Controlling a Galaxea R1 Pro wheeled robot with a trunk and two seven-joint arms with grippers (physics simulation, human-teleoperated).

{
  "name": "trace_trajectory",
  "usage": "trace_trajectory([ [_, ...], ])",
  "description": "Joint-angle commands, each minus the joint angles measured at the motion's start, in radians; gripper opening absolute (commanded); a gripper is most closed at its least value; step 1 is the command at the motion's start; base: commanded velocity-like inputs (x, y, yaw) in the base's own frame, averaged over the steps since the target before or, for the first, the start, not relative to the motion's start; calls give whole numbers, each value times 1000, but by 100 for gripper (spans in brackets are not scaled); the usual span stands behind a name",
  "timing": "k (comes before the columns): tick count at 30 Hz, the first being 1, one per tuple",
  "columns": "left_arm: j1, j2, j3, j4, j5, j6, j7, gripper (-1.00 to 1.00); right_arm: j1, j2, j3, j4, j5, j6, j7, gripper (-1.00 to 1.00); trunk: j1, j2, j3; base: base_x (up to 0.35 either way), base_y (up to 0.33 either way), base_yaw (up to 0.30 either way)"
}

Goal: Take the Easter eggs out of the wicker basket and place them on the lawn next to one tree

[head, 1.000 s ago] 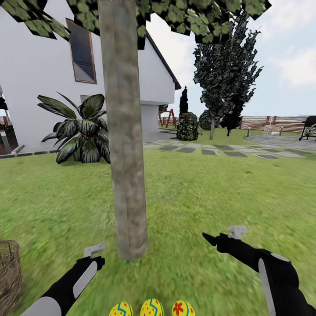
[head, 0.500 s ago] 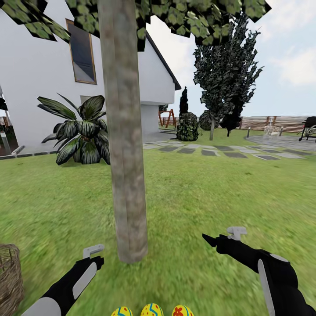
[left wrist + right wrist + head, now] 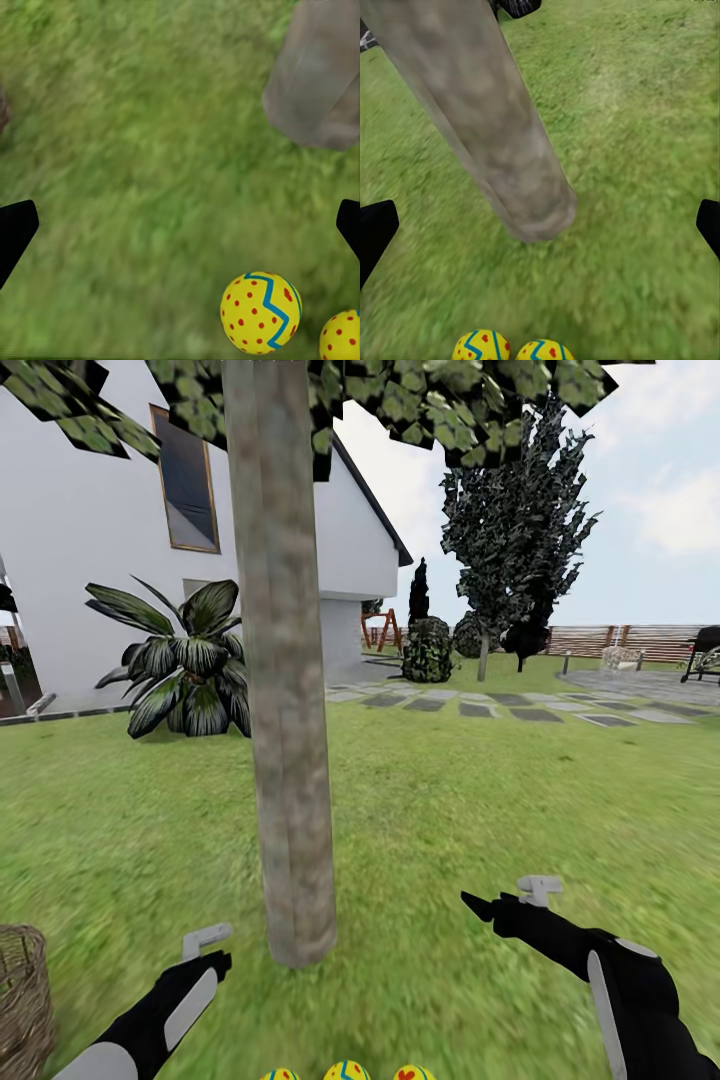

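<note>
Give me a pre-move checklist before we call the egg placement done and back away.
1. Three eggs on the lawn in the head view: ok.
2. Eggs close to the tree base: ok.
3. Wicker basket empty: cannot tell, its inside is hidden.
4. Left gripper open, holding nothing: ok.
5. Right gripper open, holding nothing: ok.
6. Fingers apart from the eggs: ok.

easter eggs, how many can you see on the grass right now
3, in a row on the lawn near the tree, cut off by the head view's bottom edge: the left egg, the middle egg, the right egg.
</note>
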State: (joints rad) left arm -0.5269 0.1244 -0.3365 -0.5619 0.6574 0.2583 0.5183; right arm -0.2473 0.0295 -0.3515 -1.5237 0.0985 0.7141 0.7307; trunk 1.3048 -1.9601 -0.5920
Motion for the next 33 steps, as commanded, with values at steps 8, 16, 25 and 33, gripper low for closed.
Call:
trace_trajectory([
  [8, 0, -4, -9, 10, 11, -7, 9, 100, -1, 2, 0, -1, 10, 2, 10, 100, -31, 56, 24, 0, 0, 0],
  [16, 42, -10, -9, 11, 12, -7, 8, 100, -1, 2, -1, 0, 10, 2, 11, 100, -62, 112, 49, 0, 0, 0],
  [25, 109, -14, -8, 12, 8, -111, 7, 100, -1, 2, -1, 0, 10, 2, 11, 100, -96, 175, 77, 0, 0, 0],
  [33, 121, -16, -7, 114, 6, -185, -17, 100, -1, 2, -1, 6, 9, 2, 10, 100, -127, 231, 102, 0, 0, 0],
])
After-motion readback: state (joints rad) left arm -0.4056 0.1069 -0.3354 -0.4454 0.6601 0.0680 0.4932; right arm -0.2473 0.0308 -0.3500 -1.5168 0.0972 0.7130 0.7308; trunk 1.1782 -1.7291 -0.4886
